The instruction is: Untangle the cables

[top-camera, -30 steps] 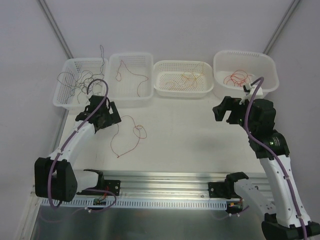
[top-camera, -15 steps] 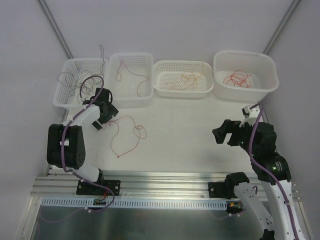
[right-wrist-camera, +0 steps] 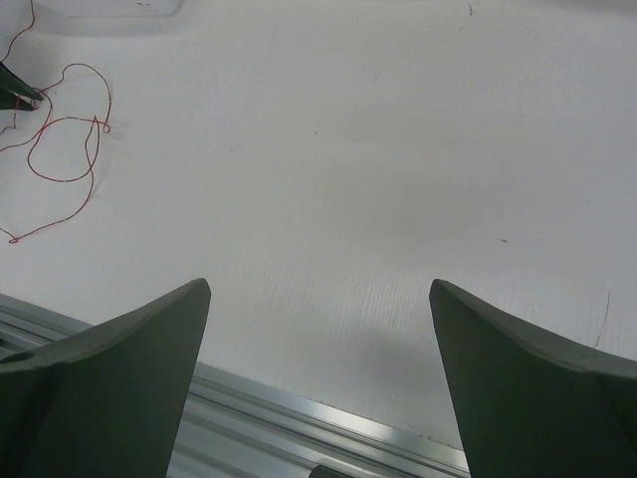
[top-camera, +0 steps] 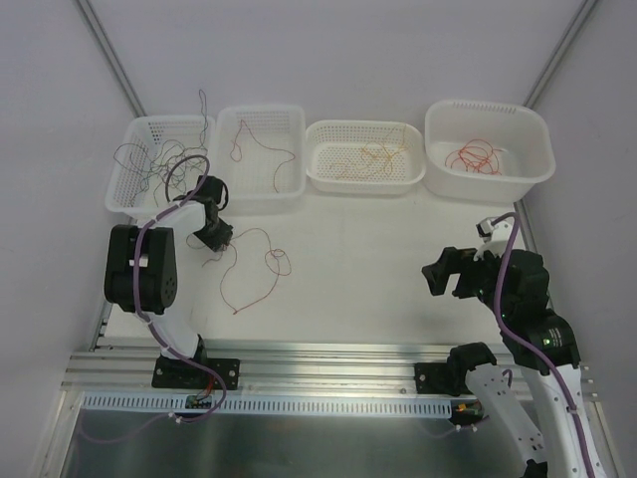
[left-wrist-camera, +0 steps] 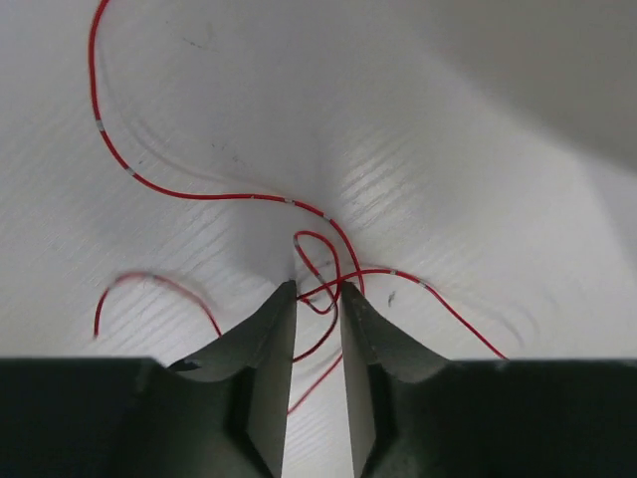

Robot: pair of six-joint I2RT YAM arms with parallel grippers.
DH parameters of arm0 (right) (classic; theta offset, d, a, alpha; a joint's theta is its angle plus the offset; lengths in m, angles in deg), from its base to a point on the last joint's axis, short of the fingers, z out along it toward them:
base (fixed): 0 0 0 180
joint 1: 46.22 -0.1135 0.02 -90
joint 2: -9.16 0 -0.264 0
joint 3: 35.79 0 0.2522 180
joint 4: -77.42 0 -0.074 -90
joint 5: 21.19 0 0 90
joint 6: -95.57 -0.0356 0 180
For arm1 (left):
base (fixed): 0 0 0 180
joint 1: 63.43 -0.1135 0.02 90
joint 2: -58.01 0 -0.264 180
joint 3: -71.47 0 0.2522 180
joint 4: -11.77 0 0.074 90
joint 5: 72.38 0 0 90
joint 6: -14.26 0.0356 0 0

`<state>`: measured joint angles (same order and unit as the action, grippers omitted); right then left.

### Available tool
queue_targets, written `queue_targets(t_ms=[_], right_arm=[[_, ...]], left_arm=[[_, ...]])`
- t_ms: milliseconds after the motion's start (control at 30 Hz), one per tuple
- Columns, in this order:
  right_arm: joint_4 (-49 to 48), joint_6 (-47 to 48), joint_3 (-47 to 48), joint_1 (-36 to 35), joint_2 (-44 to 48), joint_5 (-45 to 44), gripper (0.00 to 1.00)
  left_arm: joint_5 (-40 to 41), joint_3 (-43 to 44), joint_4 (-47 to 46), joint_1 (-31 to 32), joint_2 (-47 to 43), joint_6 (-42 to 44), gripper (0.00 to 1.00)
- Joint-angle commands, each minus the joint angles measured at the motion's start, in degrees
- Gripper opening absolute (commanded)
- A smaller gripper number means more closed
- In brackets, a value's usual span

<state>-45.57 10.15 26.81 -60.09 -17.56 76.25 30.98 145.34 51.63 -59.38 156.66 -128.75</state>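
A dark red cable [top-camera: 267, 261] lies in loose loops on the white table [top-camera: 368, 259]. My left gripper [top-camera: 215, 235] is down at its left end. In the left wrist view the jaws of the left gripper [left-wrist-camera: 318, 287] stand a narrow gap apart. Loops of the red cable [left-wrist-camera: 199, 195] cross between the tips without being pinched. My right gripper [top-camera: 448, 274] hovers wide open over the table's right side, holding nothing. The right wrist view shows the right gripper [right-wrist-camera: 319, 285] over bare table, with the cable [right-wrist-camera: 82, 66] far off to the left.
Four white baskets line the far edge. The leftmost basket [top-camera: 124, 194] holds dark tangled cables. The second basket [top-camera: 261, 199] holds a red one, the third basket [top-camera: 363, 182] orange-yellow ones, and the right basket [top-camera: 488, 177] bright red ones. An aluminium rail [top-camera: 328, 358] runs along the near edge.
The left arm folded back and brought its gripper down onto the red cable's left end while its jaws narrowed. The right arm drew back from the right basket toward the near side.
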Motion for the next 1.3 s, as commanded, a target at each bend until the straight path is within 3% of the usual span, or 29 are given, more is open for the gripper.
queue_targets(t_ms=[0,100,400,633,900,1000,1267], right_arm=[[-0.4,1.3,-0.3,-1.0,0.6,-0.9,0.97],[-0.7,1.2,-0.5,-1.2,0.4,-0.7,0.97],[-0.1,1.4,0.4,-1.3,0.3,-1.5,0.97],[-0.3,1.2,0.2,-1.3,-0.2,-1.6,0.97],[-0.3,1.2,0.7,-1.4,-1.1,-1.4,0.97],[-0.4,1.1,0.7,-1.3,-1.6,-0.7,0.97],[0.4,1.4,0.7,-1.3,-1.6,-0.8,0.97]], left_arm=[[-5.3,-2.0,1.3,0.8,1.4,-0.3,0.21],[-6.9,-3.5,1.7,3.4,1.7,1.2,0.00],[-7.5,-6.1,3.6,15.3,-8.9,4.9,0.00],[-4.8,5.3,8.6,24.5,-19.7,11.7,0.00],[-1.6,20.1,13.5,37.0,-20.3,18.9,0.00],[0.8,20.8,14.0,37.0,-20.2,18.5,0.00],[0.7,11.3,14.1,32.3,-18.1,14.5,0.02]])
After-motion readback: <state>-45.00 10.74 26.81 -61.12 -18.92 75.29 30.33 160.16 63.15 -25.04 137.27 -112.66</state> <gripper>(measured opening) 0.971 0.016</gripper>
